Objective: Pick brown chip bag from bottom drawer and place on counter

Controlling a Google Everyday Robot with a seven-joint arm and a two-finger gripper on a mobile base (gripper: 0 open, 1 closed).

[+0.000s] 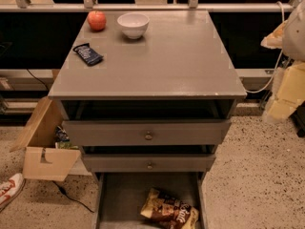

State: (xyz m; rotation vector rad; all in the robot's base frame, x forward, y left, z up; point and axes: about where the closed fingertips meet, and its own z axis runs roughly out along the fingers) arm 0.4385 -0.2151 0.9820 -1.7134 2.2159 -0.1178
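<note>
The brown chip bag (169,210) lies crinkled in the open bottom drawer (125,199), toward its right front, with tan ends and white lettering. The drawer is pulled out below two shallower closed drawers with small round knobs (148,136). The counter (162,61) is the flat grey top of the cabinet. My gripper (284,95) is at the far right edge of the view, beside the cabinet's right side well above counter height. It is well above and to the right of the bag and holds nothing that I can see.
On the counter stand a red apple (96,20), a white bowl (133,25) and a small dark blue packet (87,54), all at the back left. An open cardboard box (45,149) and a cable lie on the floor left of the cabinet. A shoe (8,189) is at the lower left.
</note>
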